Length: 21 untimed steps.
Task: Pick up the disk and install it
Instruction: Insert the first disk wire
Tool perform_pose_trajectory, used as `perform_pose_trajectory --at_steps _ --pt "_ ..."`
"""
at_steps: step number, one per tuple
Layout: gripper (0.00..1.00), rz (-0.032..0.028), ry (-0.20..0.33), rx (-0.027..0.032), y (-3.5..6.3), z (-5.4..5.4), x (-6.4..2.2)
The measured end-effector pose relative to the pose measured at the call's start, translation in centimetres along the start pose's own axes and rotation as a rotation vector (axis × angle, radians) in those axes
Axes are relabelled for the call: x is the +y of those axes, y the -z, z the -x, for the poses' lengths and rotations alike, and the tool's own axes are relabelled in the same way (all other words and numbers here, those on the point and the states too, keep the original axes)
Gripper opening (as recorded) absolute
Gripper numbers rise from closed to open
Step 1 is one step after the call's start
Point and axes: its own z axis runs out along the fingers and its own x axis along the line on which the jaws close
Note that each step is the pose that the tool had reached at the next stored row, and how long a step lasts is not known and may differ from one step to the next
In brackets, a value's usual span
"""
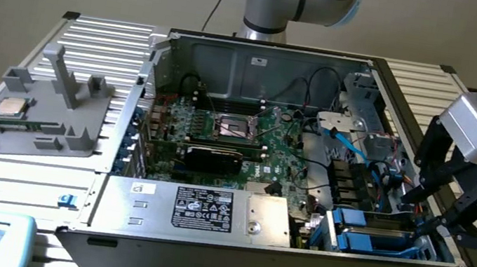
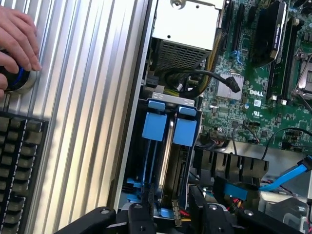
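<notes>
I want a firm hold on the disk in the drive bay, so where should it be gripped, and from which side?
Probably take the disk by its exposed edge at the blue carrier tab, coming down into the open case. It stands on edge in the drive bay, whose walls cover its flat faces, leaving that edge free.

Bright, even light; glare on the ribbed metal table [image 2: 87, 97] (computer case [image 1: 230, 61] interior darker).

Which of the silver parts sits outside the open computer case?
The small square chip on the grey stand, at the exterior view's left. The large silver box with the black-and-white label lies inside the case.
</notes>
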Motion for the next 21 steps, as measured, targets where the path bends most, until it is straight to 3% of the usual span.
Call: perform_pose_trajectory --at_steps 5,7,11,16,17,21 --pt "0.41 -0.0011 0.002 -0.0081 -0.45 -0.1 -0.01" --pt "0.41 -0.0031 0.003 -0.0169 -0.64 -0.1 0.09" --pt "0.41 -0.0152 0.005 -0.0442 -0.91 0.0 0.87" --pt "0.41 -0.0337 0.009 -0.0903 -1.09 0.0 1.05" --pt "0.41 -0.0343 0.009 -0.0941 -1.13 -0.1 1.06" --pt "0.41 -0.0346 0.009 -0.0950 -1.25 -0.3 0.97"
